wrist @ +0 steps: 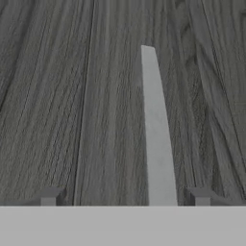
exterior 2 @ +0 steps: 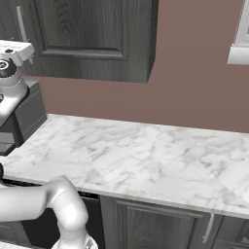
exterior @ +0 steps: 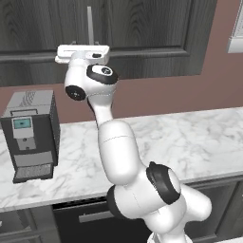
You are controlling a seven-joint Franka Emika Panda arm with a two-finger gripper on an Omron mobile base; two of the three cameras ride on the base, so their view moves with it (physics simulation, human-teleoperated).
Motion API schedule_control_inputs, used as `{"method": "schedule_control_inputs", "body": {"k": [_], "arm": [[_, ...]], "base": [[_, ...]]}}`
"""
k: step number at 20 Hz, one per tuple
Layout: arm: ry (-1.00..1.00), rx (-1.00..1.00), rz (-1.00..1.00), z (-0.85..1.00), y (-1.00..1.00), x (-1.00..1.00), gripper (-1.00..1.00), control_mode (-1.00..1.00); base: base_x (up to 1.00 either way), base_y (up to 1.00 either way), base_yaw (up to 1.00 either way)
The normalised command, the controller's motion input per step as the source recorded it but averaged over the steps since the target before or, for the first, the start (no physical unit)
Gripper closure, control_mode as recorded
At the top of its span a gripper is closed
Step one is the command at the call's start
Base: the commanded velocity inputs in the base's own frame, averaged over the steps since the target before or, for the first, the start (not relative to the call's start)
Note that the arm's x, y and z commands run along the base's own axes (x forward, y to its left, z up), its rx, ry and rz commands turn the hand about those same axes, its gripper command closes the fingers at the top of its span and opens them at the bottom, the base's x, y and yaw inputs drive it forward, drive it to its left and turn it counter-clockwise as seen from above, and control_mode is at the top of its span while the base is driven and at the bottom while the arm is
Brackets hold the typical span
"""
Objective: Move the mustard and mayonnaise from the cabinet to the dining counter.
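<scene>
The arm was raised to the cabinet (exterior: 142,33), whose doors were closed. The gripper (wrist: 125,197) faced the door panel at close range, fingers spread wide, grasping nothing. The steel bar handle (wrist: 154,129) lay between the two fingertips (wrist: 50,196), nearer the right-hand one in the hand view. In the left base view the hand sat in front of the lower end of the same handle (exterior: 89,23).

The mustard and the mayonnaise were presumably behind the closed doors; their positions could not be confirmed. The step in hand appeared to be gripping the handle to open the door, so the task stood at an early stage.

Probable faults from this position:
- The handle was off-centre between the fingers. Closing could push one finger against the bar first and skew the grip.
- A grip taken at the very end of the bar could slip off when pulled.
- A pull not following the door's swing could strain the wrist or release the handle.
- The coffee machine (exterior: 31,135) stood on the worktop (exterior: 190,137) below and could be struck if the arm dropped.
</scene>
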Motion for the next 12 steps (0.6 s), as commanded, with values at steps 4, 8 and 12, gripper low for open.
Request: {"method": "schedule_control_inputs", "body": {"k": [4, 8, 12], "arm": [[-0.08, 0.11, 0.00, 0.26, -0.20, 0.00, -1.00, -1.00], [-0.03, 0.03, -0.01, 0.15, -0.05, 0.00, -1.00, -1.00], [0.00, 0.00, -0.07, 0.01, 0.00, 0.00, -1.00, -1.00]], "base": [[0.00, 0.00, 0.00], [0.00, 0.00, 0.00], [0.00, 0.00, 0.00]]}}
